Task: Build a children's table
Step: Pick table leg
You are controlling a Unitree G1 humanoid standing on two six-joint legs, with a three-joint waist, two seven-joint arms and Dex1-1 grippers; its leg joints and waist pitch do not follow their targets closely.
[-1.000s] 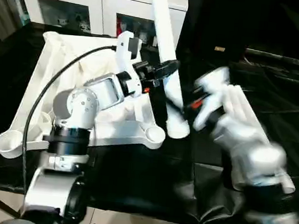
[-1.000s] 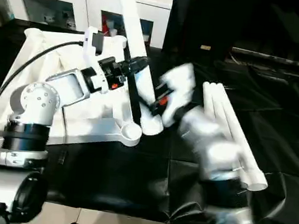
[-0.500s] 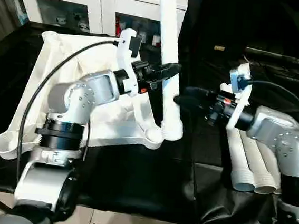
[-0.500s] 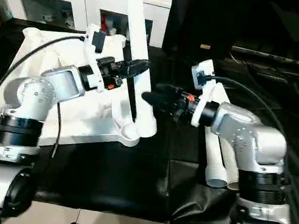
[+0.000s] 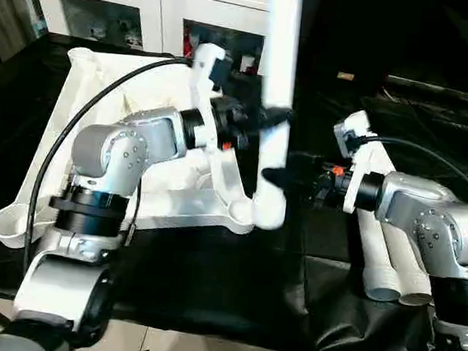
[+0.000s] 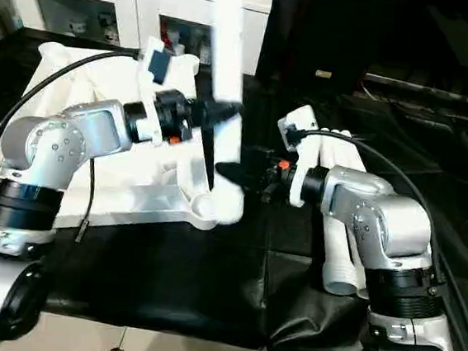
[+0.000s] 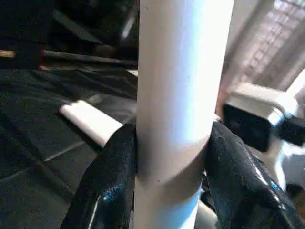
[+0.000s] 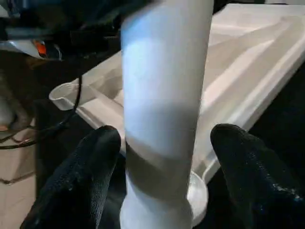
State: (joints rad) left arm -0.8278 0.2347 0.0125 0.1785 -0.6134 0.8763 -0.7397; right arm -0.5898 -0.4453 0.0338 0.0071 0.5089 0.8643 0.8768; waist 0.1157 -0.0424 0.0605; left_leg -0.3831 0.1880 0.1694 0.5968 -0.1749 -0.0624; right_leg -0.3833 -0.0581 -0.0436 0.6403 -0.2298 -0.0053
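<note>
Your tabletop [image 5: 121,144] lies upside down on the black table [image 5: 206,289], ribs up, its far edge close to the white cabinet [image 5: 142,13]. Its near-right corner socket [image 5: 239,213] sits at the top's edge, w/ bare black cloth open toward you and to the right.

The leg [image 5: 275,105] stands nearly upright, its fat end right beside that socket; can't tell if it's seated. Left end effector [image 5: 260,116] is clenched on the leg mid-shaft: fingers [image 7: 112,176] press both sides. Left arm reaches in across the tabletop, elbow bent, wrist pointing right.

Right end effector [image 5: 279,176] comes in level from the right at the leg's lower part, spread wide, fingers [image 8: 78,186] flanking the leg w/o touching it.

Three spare legs [image 5: 388,257] lie side by side on the cloth under the right forearm, well apart from the socket.
</note>
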